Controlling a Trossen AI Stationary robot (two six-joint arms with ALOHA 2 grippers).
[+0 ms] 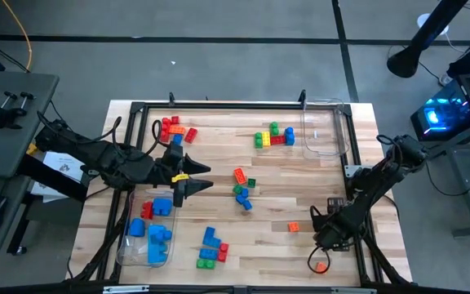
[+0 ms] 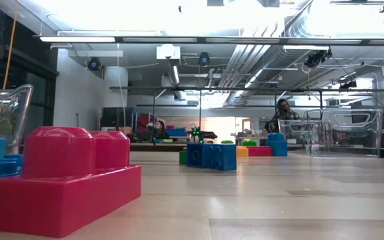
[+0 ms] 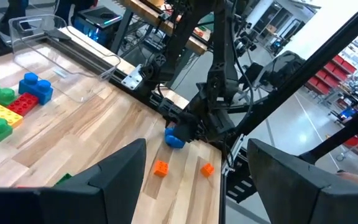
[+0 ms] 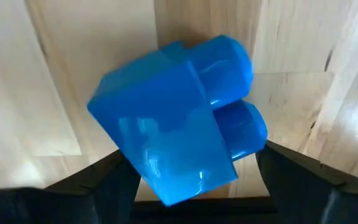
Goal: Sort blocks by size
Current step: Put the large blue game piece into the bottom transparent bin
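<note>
Right gripper (image 1: 326, 238) sits low at about 4 o'clock on the table (image 1: 300, 188), near the right edge. A blue block (image 4: 179, 118) fills the right wrist view, tilted, studs pointing sideways, lying between the two fingers (image 4: 110, 180) above the wood. The jaws stand wide on either side of it; cannot tell if the pads actually touch the block or whether it is held. In the left wrist view the same block shows under that gripper, with two small orange blocks (image 3: 160, 168) just beside it on the table.

Left gripper (image 1: 198, 178) hovers at about 9 o'clock, jaws spread, nothing between them.

A clear tub (image 1: 147, 237) at 7 o'clock holds several blue blocks (image 1: 160, 207). Another clear tub (image 1: 325, 131) at 1 o'clock. Loose clusters of mixed blocks (image 1: 274, 137) lie at 12, 11, centre and 6 o'clock.
</note>
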